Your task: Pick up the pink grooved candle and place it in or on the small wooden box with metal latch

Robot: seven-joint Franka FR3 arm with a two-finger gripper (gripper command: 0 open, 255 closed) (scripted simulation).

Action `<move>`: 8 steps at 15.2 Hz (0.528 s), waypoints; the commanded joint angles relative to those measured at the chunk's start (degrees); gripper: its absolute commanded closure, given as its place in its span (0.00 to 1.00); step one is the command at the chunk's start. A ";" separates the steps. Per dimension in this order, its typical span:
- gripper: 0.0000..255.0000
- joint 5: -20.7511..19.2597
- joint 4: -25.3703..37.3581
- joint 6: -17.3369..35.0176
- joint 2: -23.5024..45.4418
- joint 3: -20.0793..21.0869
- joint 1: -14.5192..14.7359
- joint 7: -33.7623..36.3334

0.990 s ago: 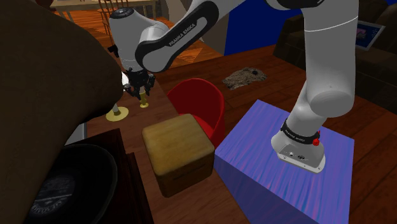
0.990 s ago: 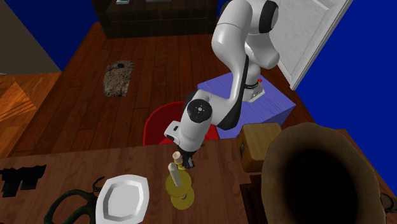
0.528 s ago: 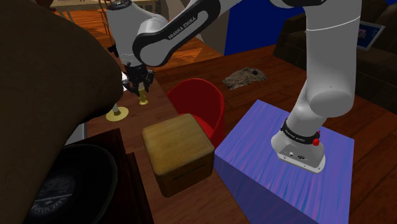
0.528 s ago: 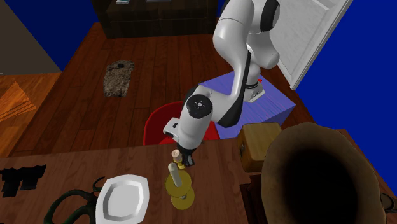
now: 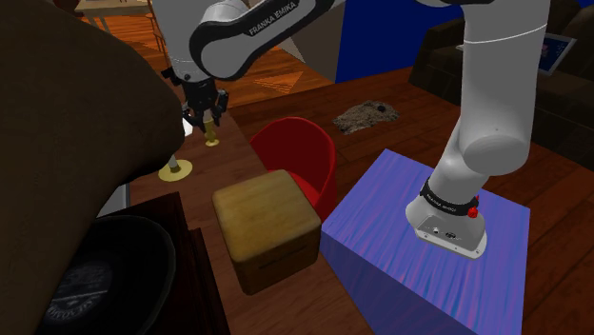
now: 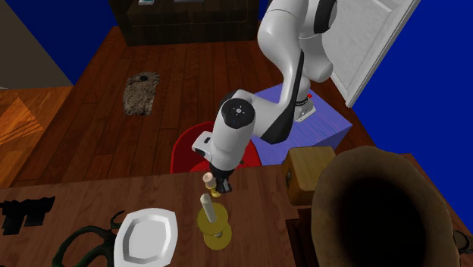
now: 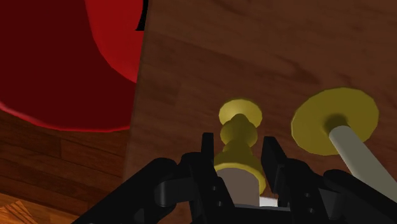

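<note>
- Wood grain is shown on the brown table top (image 7: pixel 254 51).
- A matt wooden finish is seen on the small tan box (image 5: pixel 267 224).
- A brass-like look is given to the yellow turned candle holder (image 7: pixel 238 137).
- The red rounded seat shell (image 7: pixel 63 63) is rendered smooth.

Beside gripper (image 7: pixel 239 147), tall candlestick (image 6: pixel 206 206); horn (image 6: pixel 379 205) crowds box (image 6: pixel 311 171).

Arm (image 5: pixel 495 95) is reaching up & twd shoulder view's left, elbow bent; wrist is pointing down; gripper (image 5: pixel 208 124) is open, w/ candle (image 7: pixel 237 130) btwn both fingers (image 7: pixel 207 153).
</note>
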 commanded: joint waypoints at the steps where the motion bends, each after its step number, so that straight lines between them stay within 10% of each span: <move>1: 1.00 0.46 0.95 -1.35 -0.50 0.15 -0.13 -0.60; 8: 1.00 1.74 4.23 -5.88 -2.01 0.64 -0.21 -2.03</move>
